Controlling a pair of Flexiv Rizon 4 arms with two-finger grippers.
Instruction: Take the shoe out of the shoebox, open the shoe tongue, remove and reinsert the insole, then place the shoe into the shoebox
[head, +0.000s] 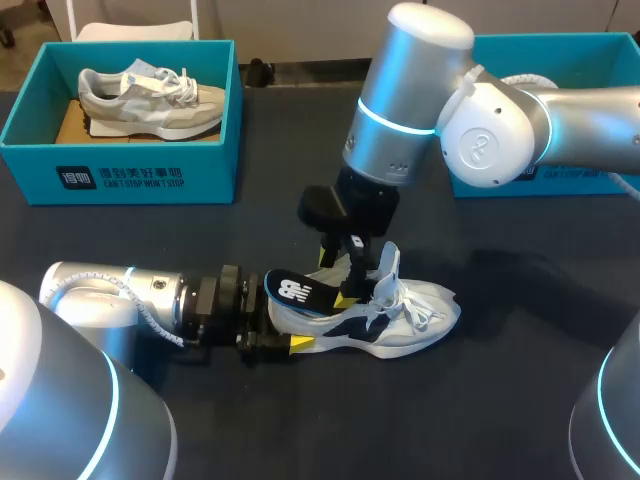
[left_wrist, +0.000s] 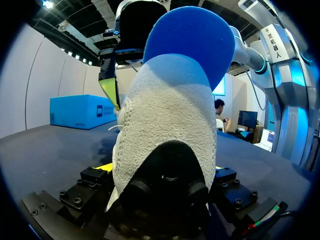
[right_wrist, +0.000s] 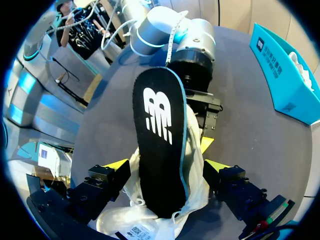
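Around the heel, the left hand (head: 285, 325) is closed on the shoe (head: 410, 320), which lies on the bench (head: 480, 420). Over its mouth the right hand (right_wrist: 167, 167) is spread wide, astride the insole (right_wrist: 160, 130) that juts out. The heel is best held firm and the insole moved along its length, not twisted.

The shoe (head: 400, 320) clamped by its heel in the left claw (head: 285, 320) is made of off-white suede, rough and matt, with a smoother black patch at the heel. The insole (right_wrist: 160, 150) under the right claw (head: 345, 285) is faced in matt black fabric and backed with blue foam. The table (head: 500, 420) is covered in a dark matt surface. The right arm (head: 410, 90) is cased in smooth, glossy silver shells.
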